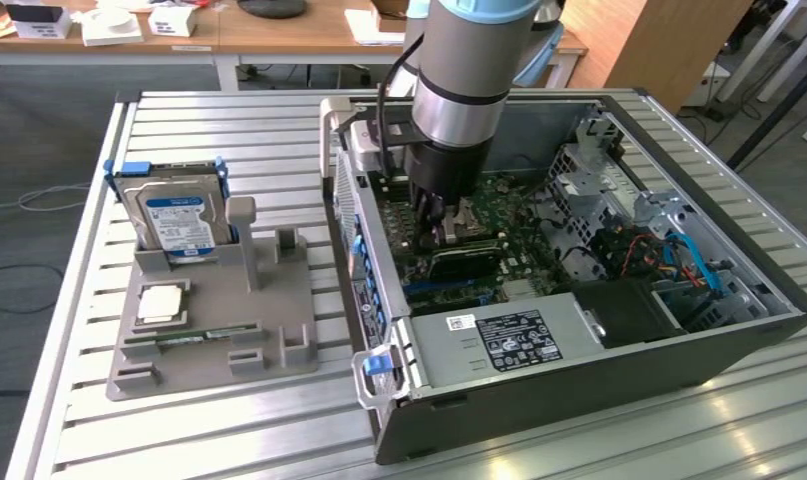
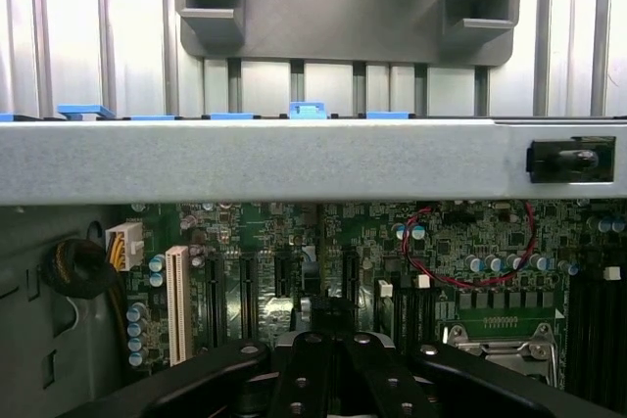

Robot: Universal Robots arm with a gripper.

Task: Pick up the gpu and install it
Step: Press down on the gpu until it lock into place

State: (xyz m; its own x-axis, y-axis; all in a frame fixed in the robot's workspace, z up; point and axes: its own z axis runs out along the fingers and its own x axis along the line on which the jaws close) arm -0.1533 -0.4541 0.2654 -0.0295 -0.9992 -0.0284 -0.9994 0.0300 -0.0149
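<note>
I have the arm reaching down into the open computer case (image 1: 723, 350), with the gripper (image 1: 443, 232) low over the green motherboard (image 1: 510, 225). Its fingers are pressed together. Directly beneath them in the exterior view sits a dark flat card (image 1: 459, 262), which I take to be the gpu, lying along the slots toward the case's near wall; the arm's body hides its upper part, and I cannot tell whether the fingers are pinching it or merely touching.

From the wrist view, the black fingers (image 2: 328, 374) are cut off at the frame edge, and the spot where they meet is hard to make out. Ahead of them I see the expansion slots (image 2: 235, 296) and a red wire loop (image 2: 470, 242).

Outside the case, on the exterior view's left, a grey holder (image 1: 216, 330) on the slatted table (image 1: 83, 300) carries a hard drive (image 1: 176, 218) standing upright.
</note>
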